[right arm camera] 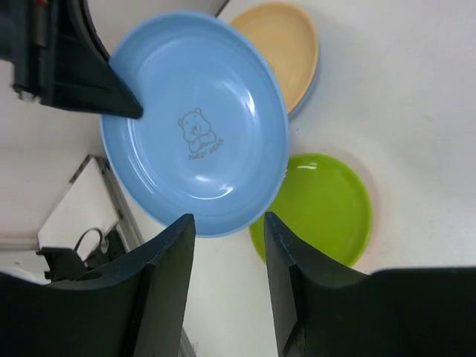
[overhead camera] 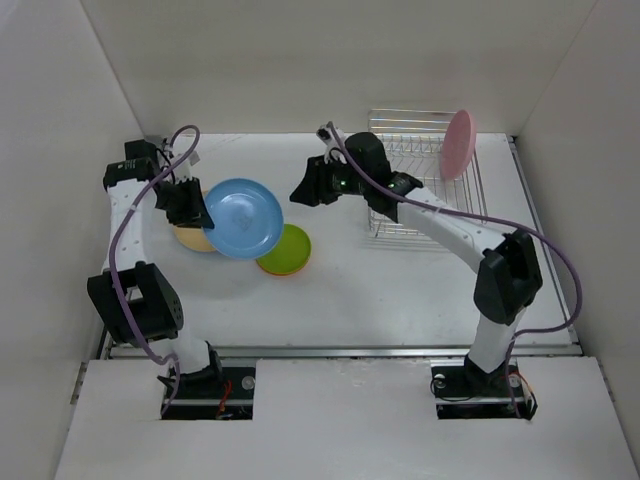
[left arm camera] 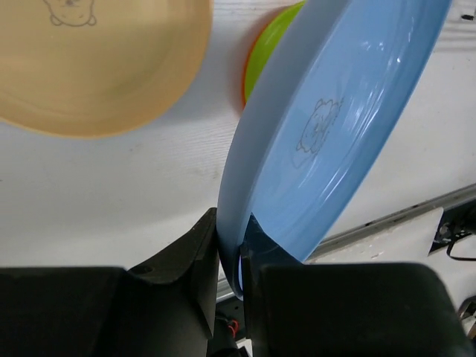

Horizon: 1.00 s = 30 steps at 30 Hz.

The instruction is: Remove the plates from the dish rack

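Obstacles between the arms.
The raised blue plate (overhead camera: 243, 217) overhangs the tan plate (overhead camera: 192, 240) and green plate (overhead camera: 288, 256); bare table (overhead camera: 400, 290) lies rightward.

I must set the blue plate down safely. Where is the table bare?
Bare table lies between the green plate, the dish rack and the near edge. Another free strip runs along the far edge, left of the rack. The left side is crowded: the tan plate and the green plate fill the spot below the blue plate, which is held in the left pincer.
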Each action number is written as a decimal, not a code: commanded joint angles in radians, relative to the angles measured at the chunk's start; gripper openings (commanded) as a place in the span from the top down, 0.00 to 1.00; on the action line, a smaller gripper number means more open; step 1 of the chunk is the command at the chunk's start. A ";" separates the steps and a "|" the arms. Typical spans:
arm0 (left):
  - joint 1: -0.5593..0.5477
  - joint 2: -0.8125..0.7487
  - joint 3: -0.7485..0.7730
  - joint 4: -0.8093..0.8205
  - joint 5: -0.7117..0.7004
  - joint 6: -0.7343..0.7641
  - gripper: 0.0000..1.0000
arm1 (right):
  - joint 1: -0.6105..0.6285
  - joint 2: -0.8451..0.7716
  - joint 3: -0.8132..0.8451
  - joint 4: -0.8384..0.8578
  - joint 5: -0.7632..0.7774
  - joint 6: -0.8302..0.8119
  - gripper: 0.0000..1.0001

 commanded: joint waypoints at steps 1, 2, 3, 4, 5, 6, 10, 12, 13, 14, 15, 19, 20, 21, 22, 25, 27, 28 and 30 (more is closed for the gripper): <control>0.022 -0.003 0.010 0.018 -0.011 -0.036 1.00 | -0.009 -0.111 0.063 -0.028 0.065 -0.030 0.52; 0.022 -0.003 0.010 0.027 -0.011 -0.036 1.00 | -0.009 -0.146 0.031 -0.028 0.077 -0.030 0.52; 0.022 -0.003 0.001 0.027 -0.011 -0.036 1.00 | -0.009 -0.163 0.018 -0.028 0.093 -0.039 0.52; 0.031 0.006 0.001 0.027 -0.011 -0.036 1.00 | -0.009 -0.178 0.009 -0.028 0.110 -0.039 0.52; 0.031 0.015 0.001 0.027 -0.011 -0.036 1.00 | -0.009 -0.191 -0.003 -0.028 0.142 -0.052 0.52; 0.042 0.015 0.001 0.039 -0.011 -0.036 1.00 | -0.009 -0.201 -0.003 -0.055 0.157 -0.052 0.52; 0.065 0.075 0.022 0.088 -0.055 -0.069 1.00 | -0.009 -0.212 0.021 -0.156 0.231 -0.102 0.49; 0.104 0.133 0.048 0.107 -0.066 -0.085 1.00 | -0.009 -0.223 0.021 -0.170 0.240 -0.111 0.49; 0.118 0.155 0.058 0.121 -0.066 -0.099 1.00 | -0.009 -0.243 0.008 -0.180 0.240 -0.112 0.49; 0.134 0.176 0.077 0.121 -0.055 -0.126 1.00 | -0.009 -0.253 -0.006 -0.167 0.240 -0.112 0.49; 0.158 0.218 0.087 0.134 -0.055 -0.135 1.00 | -0.009 -0.267 -0.023 -0.158 0.249 -0.121 0.49; 0.180 0.307 0.120 0.170 -0.064 -0.171 1.00 | -0.009 -0.333 -0.107 -0.109 0.259 -0.121 0.49; 0.190 0.319 0.121 0.185 -0.064 -0.183 1.00 | -0.009 -0.352 -0.108 -0.098 0.259 -0.121 0.49; 0.190 0.328 0.121 0.194 -0.078 -0.183 1.00 | -0.009 -0.352 -0.121 -0.098 0.259 -0.121 0.49; 0.190 0.337 0.121 0.207 -0.078 -0.197 1.00 | -0.009 -0.365 -0.121 -0.098 0.259 -0.121 0.49; 0.190 0.374 0.110 0.240 -0.107 -0.218 1.00 | -0.009 -0.378 -0.132 -0.098 0.259 -0.121 0.49; 0.190 0.410 0.124 0.231 -0.144 -0.228 0.87 | -0.009 -0.387 -0.141 -0.098 0.259 -0.121 0.49; 0.190 0.410 0.124 0.222 -0.188 -0.228 0.86 | -0.009 -0.387 -0.141 -0.098 0.259 -0.121 0.49; 0.190 0.420 0.124 0.233 -0.227 -0.241 0.84 | -0.009 -0.396 -0.141 -0.098 0.259 -0.121 0.49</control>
